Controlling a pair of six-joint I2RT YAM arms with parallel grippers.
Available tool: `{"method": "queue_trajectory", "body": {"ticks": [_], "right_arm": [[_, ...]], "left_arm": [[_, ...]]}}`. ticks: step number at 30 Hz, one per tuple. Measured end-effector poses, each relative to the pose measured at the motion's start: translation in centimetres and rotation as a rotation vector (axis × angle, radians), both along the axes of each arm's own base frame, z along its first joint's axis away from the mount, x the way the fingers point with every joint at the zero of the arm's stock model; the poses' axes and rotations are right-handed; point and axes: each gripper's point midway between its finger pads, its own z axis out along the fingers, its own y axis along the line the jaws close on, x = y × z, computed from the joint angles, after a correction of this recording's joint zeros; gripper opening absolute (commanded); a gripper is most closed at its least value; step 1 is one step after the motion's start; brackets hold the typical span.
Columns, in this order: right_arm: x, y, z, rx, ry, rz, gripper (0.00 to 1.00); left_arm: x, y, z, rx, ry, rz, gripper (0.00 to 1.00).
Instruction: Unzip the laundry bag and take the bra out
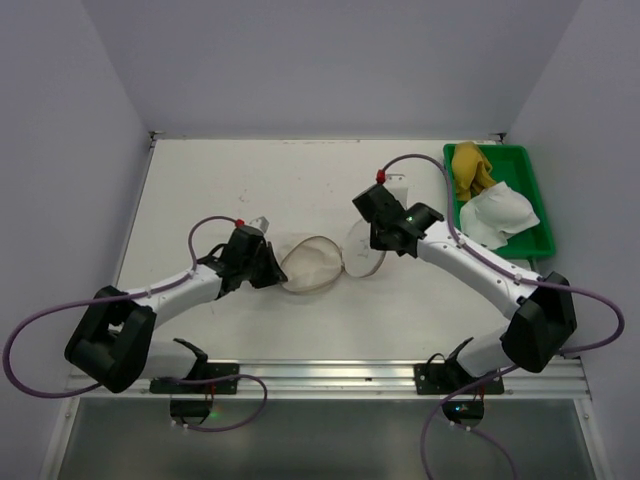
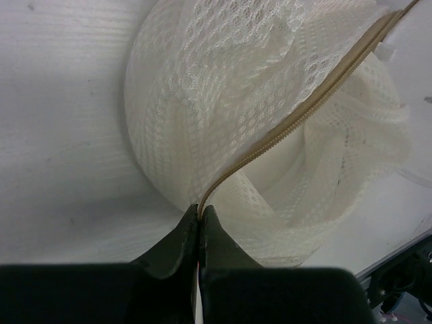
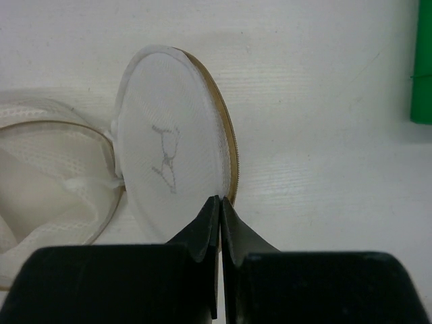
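The laundry bag (image 1: 310,265) lies unzipped mid-table, its cream mesh half beside a flat round lid (image 1: 365,248). My left gripper (image 1: 268,268) is shut on the bag's tan zipper edge (image 2: 270,142), seen in the left wrist view (image 2: 200,210); the mesh (image 2: 236,88) is spread open beyond it. My right gripper (image 1: 380,243) is shut on the lid's rim in the right wrist view (image 3: 220,201), just below the bra symbol (image 3: 167,152). The mustard-yellow bra (image 1: 470,168) lies in the green tray, away from both grippers.
The green tray (image 1: 530,190) stands at the back right and also holds a white padded item (image 1: 497,215). Its edge shows in the right wrist view (image 3: 423,67). Walls enclose the table on three sides.
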Motion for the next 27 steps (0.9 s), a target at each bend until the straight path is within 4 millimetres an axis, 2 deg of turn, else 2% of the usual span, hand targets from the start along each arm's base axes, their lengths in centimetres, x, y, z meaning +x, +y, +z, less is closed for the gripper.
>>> {"method": "queue_trajectory", "body": {"ticks": [4, 7, 13, 16, 21, 27], "right_arm": [[-0.5, 1.5, -0.2, -0.054, 0.005, 0.054, 0.00], [-1.1, 4.2, 0.4, -0.045, -0.006, 0.149, 0.00], [-2.2, 12.9, 2.9, 0.104, -0.060, 0.396, 0.00], [-2.9, 16.8, 3.0, 0.204, -0.054, 0.516, 0.04], [-3.5, 21.6, 1.0, 0.322, 0.001, 0.663, 0.08], [-4.6, 24.9, -3.7, 0.390, 0.108, 0.764, 0.06]], "left_arm": [[0.1, -1.2, -0.2, -0.019, 0.001, -0.023, 0.00], [0.1, -1.8, -0.3, -0.034, 0.002, -0.035, 0.00], [0.5, -2.4, 0.0, -0.069, -0.021, -0.032, 0.00], [0.2, -2.2, -0.3, -0.076, -0.021, -0.026, 0.00], [-0.8, -1.6, -1.2, -0.077, -0.008, -0.010, 0.00], [-1.7, -1.0, -2.2, -0.094, 0.006, 0.019, 0.00]]}}
